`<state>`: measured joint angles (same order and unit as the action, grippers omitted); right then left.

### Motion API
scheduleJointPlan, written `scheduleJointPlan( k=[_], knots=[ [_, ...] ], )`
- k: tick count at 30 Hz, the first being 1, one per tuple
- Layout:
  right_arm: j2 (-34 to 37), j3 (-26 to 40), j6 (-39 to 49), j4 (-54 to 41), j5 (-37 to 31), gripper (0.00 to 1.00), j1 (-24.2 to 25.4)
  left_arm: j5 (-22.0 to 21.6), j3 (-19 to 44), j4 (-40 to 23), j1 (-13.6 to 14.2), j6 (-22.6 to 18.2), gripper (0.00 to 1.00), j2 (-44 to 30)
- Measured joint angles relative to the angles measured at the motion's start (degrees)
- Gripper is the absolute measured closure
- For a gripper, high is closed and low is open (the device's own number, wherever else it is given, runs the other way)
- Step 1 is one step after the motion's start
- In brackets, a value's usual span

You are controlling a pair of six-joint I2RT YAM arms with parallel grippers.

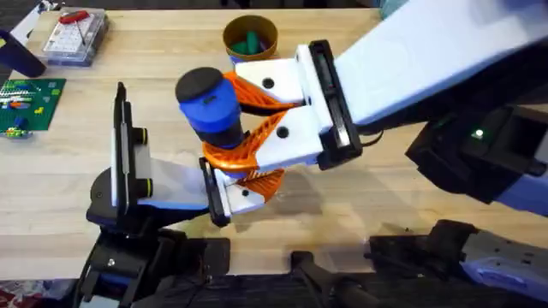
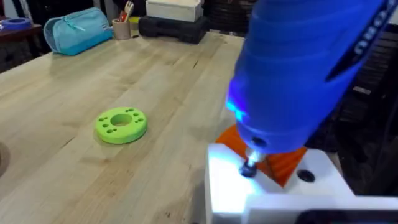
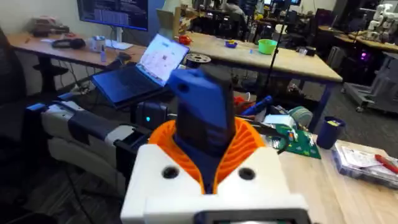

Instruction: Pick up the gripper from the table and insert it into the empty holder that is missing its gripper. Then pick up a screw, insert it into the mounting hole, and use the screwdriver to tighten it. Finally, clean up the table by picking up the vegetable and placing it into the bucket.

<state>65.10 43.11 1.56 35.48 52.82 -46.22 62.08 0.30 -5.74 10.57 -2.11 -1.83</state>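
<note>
Screwdriver [image 1: 211,107] is the thing everything turns on now: it stands nearly upright in the right gripper [image 1: 248,120], whose white fingers with orange ribbed pads [image 1: 257,145] are pinched around its black middle band, black cap toward the overhead camera and narrow blue tip pointing down. In the left wrist view that tip [image 2: 250,167] sits right on the white block [image 2: 236,186] of the mounted gripper, seemingly on a screw, with a blue glow at the tool's nose. So the tool's long axis runs roughly straight down into the mounting hole, and the coming turn depends on keeping it that way. The left gripper [image 1: 224,195] lies just below and beside the screwdriver, near the white block; whether its fingers are spread or pressed together I cannot tell. The bucket [image 1: 250,38] stands beyond the screwdriver, something green inside it.
</note>
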Motion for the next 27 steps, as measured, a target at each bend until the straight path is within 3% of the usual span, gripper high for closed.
scheduleJointPlan(
  k=[27],
  knots=[
    [0.00,-1.18,-0.24,4.38,0.47,0.943,0.00,-0.30,0.00,0.39,0.00,-0.44,0.985,0.01]
  ],
)
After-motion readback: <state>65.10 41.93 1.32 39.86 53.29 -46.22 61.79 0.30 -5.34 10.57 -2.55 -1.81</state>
